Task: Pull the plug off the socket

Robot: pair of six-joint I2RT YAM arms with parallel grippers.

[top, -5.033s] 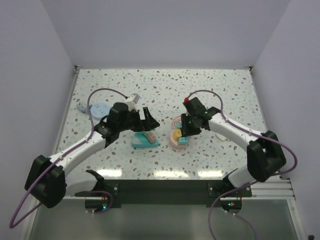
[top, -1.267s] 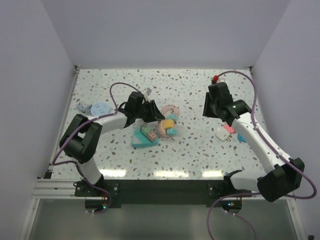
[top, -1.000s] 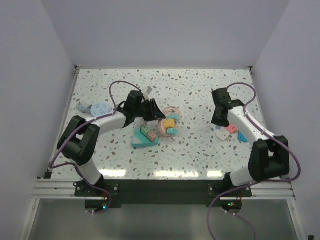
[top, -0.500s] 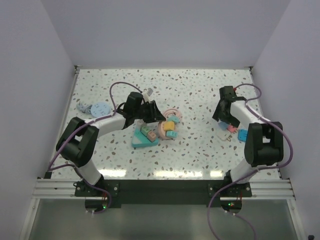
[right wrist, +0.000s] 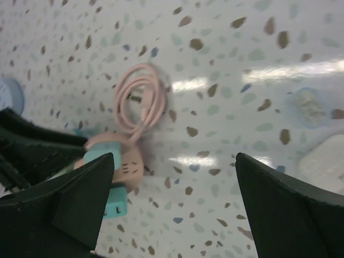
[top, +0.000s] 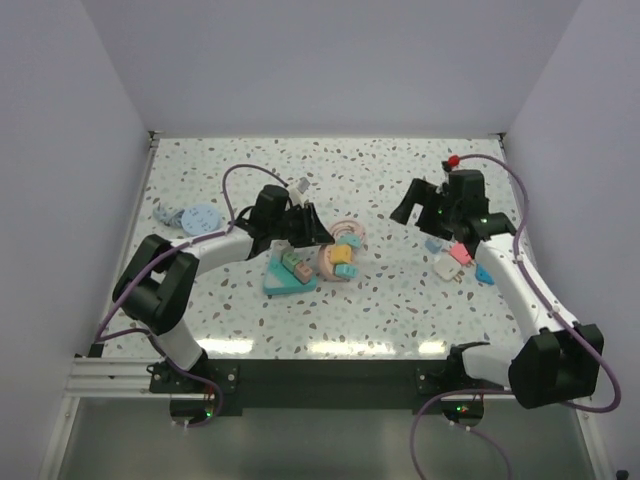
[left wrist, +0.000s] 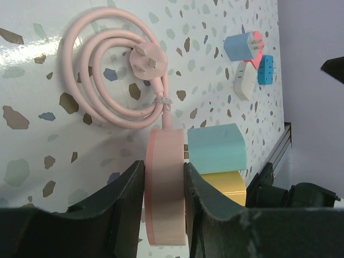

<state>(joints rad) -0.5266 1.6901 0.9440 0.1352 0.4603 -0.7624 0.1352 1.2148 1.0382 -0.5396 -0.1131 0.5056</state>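
Three plugs sit in the pink socket (left wrist: 164, 145) right now: two teal plugs (left wrist: 217, 148) and a yellow plug (left wrist: 224, 188) between them, one teal plug standing a little off the socket's face. One plug's already been pulled from it and set down at the right, and I'd call this the approach step.

The left gripper (left wrist: 163, 177) is clamped on the socket's rim, one finger on each flat side, holding it on edge against the table (top: 400, 300). The socket's pink cord (left wrist: 107, 70) lies coiled on the table right next to it.

The right gripper (top: 418, 210) is well off to the robot's right of the socket, hovering with its jaws spread wide and nothing between them. A few loose adapters (top: 455, 260) lie farther out from the socket on that same side (not what it's after, I think).

My read on the next move: bring the right gripper over to the socket's face, line the jaws up across one plug body (a teal one looks easier to reach), close on it, then pull straight away from the face while the left holds firm.
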